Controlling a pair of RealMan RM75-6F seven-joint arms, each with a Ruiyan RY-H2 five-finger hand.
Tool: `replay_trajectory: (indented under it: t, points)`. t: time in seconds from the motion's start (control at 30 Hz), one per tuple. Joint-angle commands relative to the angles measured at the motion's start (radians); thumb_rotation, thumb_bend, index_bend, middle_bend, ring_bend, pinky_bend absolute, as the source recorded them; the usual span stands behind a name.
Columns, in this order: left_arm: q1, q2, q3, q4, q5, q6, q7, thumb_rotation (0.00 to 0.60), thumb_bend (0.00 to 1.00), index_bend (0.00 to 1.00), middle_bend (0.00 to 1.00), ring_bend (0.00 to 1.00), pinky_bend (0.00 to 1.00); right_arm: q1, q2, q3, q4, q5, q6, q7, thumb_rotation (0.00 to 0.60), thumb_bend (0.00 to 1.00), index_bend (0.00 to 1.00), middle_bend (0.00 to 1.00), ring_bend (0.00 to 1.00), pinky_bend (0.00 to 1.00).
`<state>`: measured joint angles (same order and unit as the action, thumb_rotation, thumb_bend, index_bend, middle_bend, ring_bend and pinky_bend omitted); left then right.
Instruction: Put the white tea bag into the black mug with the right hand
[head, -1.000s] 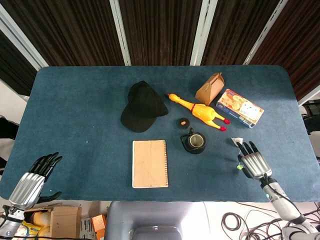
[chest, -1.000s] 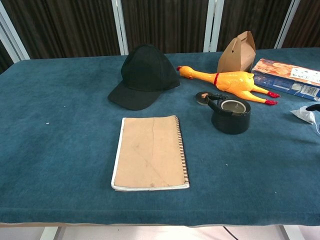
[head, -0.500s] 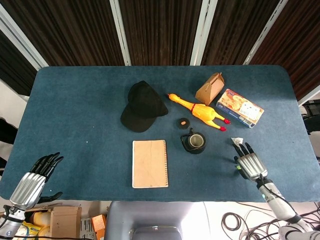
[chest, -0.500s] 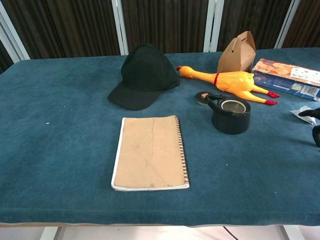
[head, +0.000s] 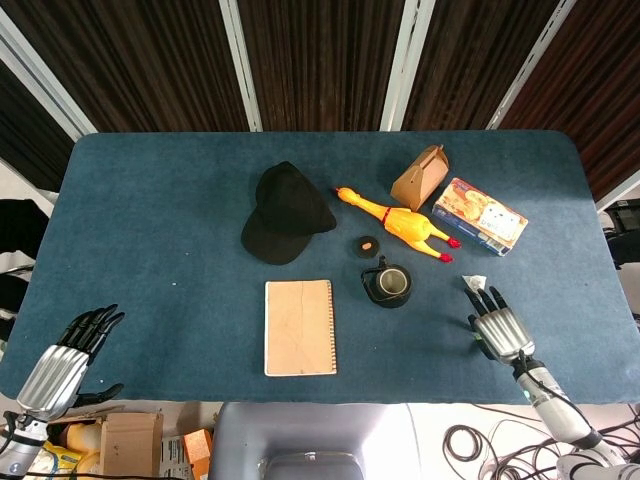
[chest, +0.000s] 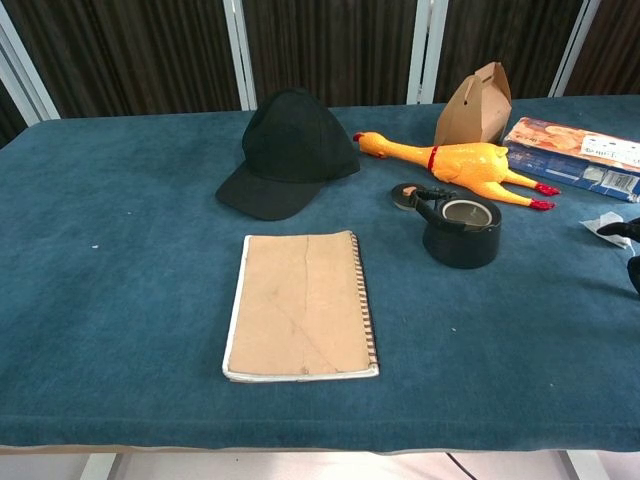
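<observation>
The white tea bag (head: 472, 282) (chest: 604, 225) lies flat on the blue cloth to the right of the black mug (head: 388, 286) (chest: 460, 231), which stands upright with its handle toward the far side. My right hand (head: 496, 322) rests just in front of the tea bag, fingers spread and pointing at it, holding nothing; in the chest view only its dark fingertips (chest: 627, 229) show at the right edge. My left hand (head: 68, 356) hangs off the table's front left corner, fingers apart and empty.
A tan notebook (head: 299, 327) lies left of the mug. Behind the mug are a small black tape roll (head: 369, 244), a rubber chicken (head: 396, 224), a brown paper box (head: 420, 177), a snack box (head: 479, 216) and a black cap (head: 285, 212).
My right hand has shifted slightly to the left, and its fingertips now sit a little short of the tea bag. The left hand has barely moved.
</observation>
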<state>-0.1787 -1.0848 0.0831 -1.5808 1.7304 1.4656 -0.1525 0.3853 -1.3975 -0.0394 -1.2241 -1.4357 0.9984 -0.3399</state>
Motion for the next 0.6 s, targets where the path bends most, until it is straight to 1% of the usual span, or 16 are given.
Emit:
replay_trajectory:
  t: [0.03, 0.53, 0.6]
  points:
    - [0.0, 0.0, 0.0, 0.0, 0.0, 0.0, 0.0, 0.6, 0.03, 0.0, 0.0, 0.0, 0.09, 0.0, -0.001, -0.001, 0.003, -0.001, -0.001, 0.001, 0.6, 0.33, 0.54, 0.0, 0.0, 0.0]
    - [-0.001, 0.0, 0.0, 0.001, 0.002, 0.002, -0.002, 0.6, 0.03, 0.0, 0.0, 0.0, 0.09, 0.0, 0.0, -0.003, -0.001, -0.007, 0.01, 0.0, 0.6, 0.33, 0.57, 0.0, 0.0, 0.0]
    - [0.0, 0.0, 0.001, 0.002, 0.002, 0.003, -0.003, 0.6, 0.03, 0.0, 0.0, 0.0, 0.09, 0.0, 0.0, -0.003, -0.001, -0.006, 0.009, 0.001, 0.6, 0.36, 0.58, 0.0, 0.0, 0.0]
